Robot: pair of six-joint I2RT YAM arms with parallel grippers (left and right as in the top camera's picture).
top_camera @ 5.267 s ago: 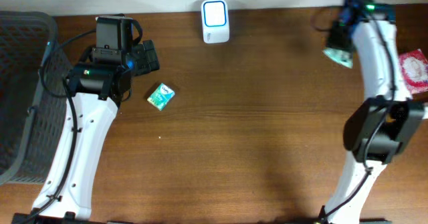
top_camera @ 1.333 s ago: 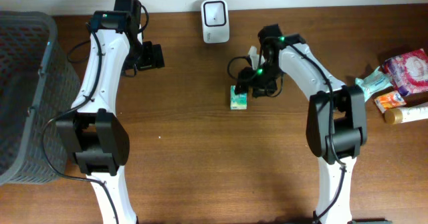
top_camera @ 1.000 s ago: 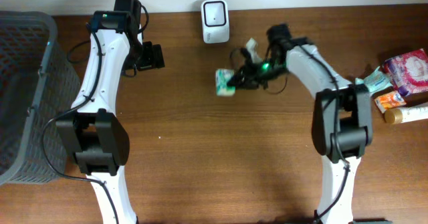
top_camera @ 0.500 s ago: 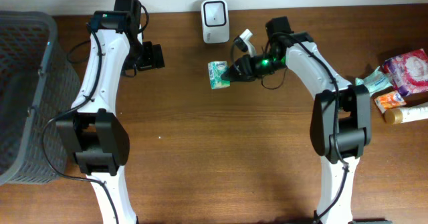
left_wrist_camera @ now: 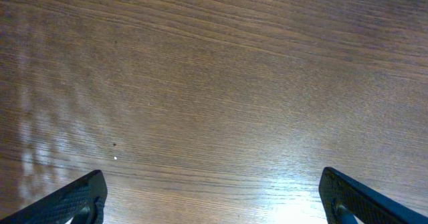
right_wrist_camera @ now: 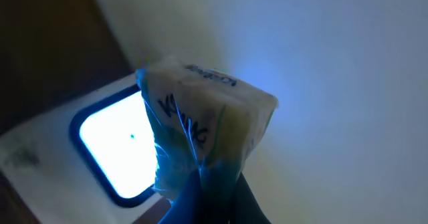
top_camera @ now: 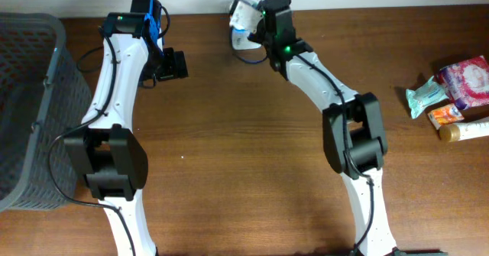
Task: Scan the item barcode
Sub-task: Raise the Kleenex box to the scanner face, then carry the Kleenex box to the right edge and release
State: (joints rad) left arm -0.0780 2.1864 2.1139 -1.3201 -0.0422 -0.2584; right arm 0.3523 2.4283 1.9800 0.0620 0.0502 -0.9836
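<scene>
Right wrist view shows the right gripper [right_wrist_camera: 208, 194] clenched on one edge of the wrapped packet [right_wrist_camera: 200, 117], which it holds just over the scanner [right_wrist_camera: 110, 150] and its lit window. Such a thin pinch could let the packet twist, turning its barcode away from the scanner. The left gripper [top_camera: 174, 63], well apart from the scanner, is spread wide and empty.

Wooden table [left_wrist_camera: 214, 83]: brown grain, smooth, soft sheen. Packet [right_wrist_camera: 200, 110]: crinkled glossy plastic film. Scanner [right_wrist_camera: 114, 144]: white matt plastic, glossy lit window. Basket [top_camera: 23, 111]: grey plastic mesh. Robot arms [top_camera: 114, 80]: smooth white shells, matt black joints.
</scene>
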